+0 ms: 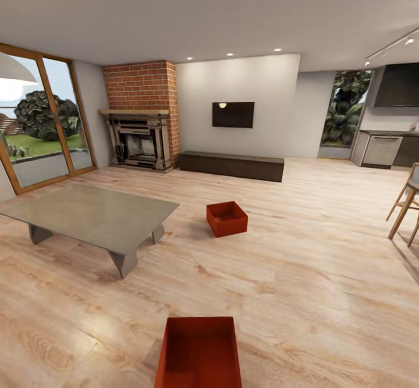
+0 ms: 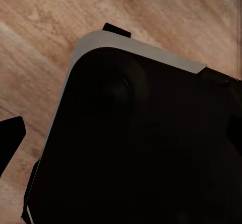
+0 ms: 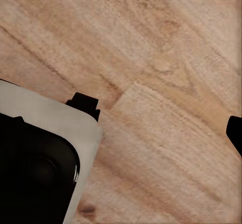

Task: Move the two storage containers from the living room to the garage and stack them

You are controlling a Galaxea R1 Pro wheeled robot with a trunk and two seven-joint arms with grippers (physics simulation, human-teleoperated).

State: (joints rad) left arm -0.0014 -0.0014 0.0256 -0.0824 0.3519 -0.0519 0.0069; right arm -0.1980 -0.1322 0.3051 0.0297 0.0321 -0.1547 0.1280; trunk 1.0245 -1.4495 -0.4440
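Two red-orange open-topped storage containers sit on the living room's light wood plank floor [image 1: 302, 271]. The nearer container [image 1: 199, 353] lies right in front of me at the bottom of the head view. The farther container [image 1: 227, 218] rests mid-room, just right of the grey table. In the left wrist view one dark fingertip [image 2: 11, 138] shows at the picture's edge beside my black base [image 2: 141, 143]. In the right wrist view one fingertip [image 3: 236, 133] shows at the edge above bare planks. Nothing lies between the fingers of either gripper.
A low grey table [image 1: 93, 213] stands to the left. Behind it are the brick fireplace [image 1: 141, 137], a wall TV [image 1: 233, 114] and a long dark bench [image 1: 231, 165]. Wooden stool legs [image 1: 404, 210] and a kitchen counter [image 1: 387, 149] are at right. Glass doors [image 1: 41, 126] are at left.
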